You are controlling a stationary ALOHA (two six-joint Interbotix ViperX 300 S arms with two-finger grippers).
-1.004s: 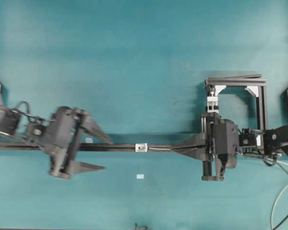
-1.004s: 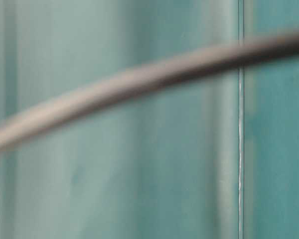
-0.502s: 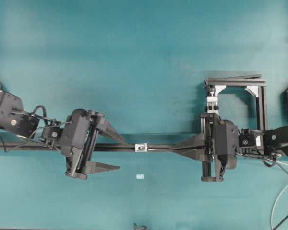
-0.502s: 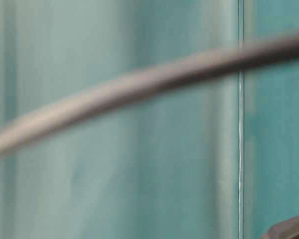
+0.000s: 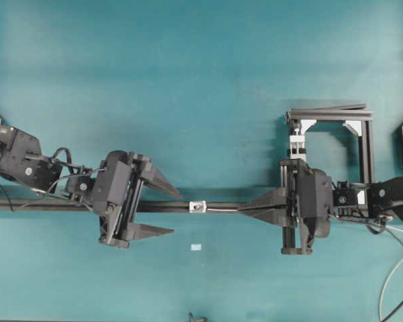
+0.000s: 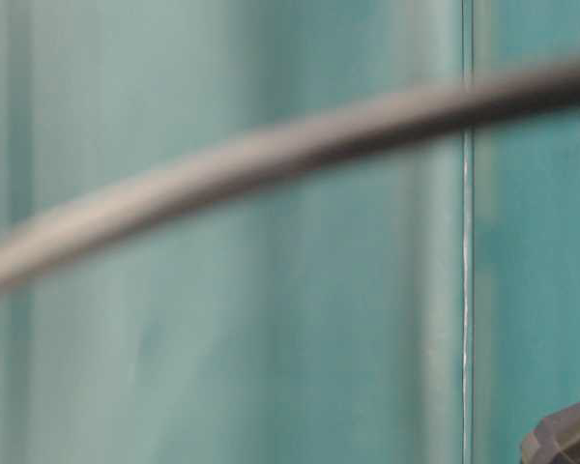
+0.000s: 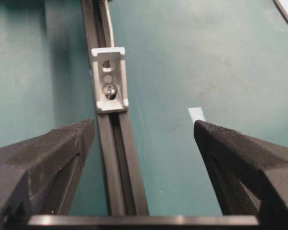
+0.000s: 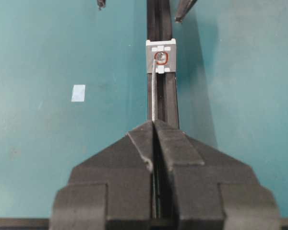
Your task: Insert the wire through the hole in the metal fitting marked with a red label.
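Observation:
The metal fitting point(image 5: 198, 206) is a small silver square on a black rail point(image 5: 154, 205). Its hole point(image 8: 161, 57) carries a red ring. My right gripper point(image 8: 154, 123) is shut on the thin wire point(image 8: 154, 96), whose tip meets that hole. In the overhead view the right gripper point(image 5: 240, 208) sits just right of the fitting, with the wire point(image 5: 221, 208) bridging the gap. My left gripper point(image 5: 176, 213) is open just left of the fitting, straddling the rail. The left wrist view shows the fitting point(image 7: 109, 81) beyond the left gripper point(image 7: 144, 124); no wire shows on its near side.
A black frame point(image 5: 366, 144) with a white-and-silver block point(image 5: 296, 142) stands behind the right arm. A small white patch point(image 5: 197, 247) lies on the teal table in front of the fitting. Cables point(image 5: 389, 282) trail at the lower right. The table-level view is blurred by a thick grey cable point(image 6: 271, 155).
My left arm has travelled right along the rail, bringing its open gripper close to the fitting. The right gripper and wire have not moved.

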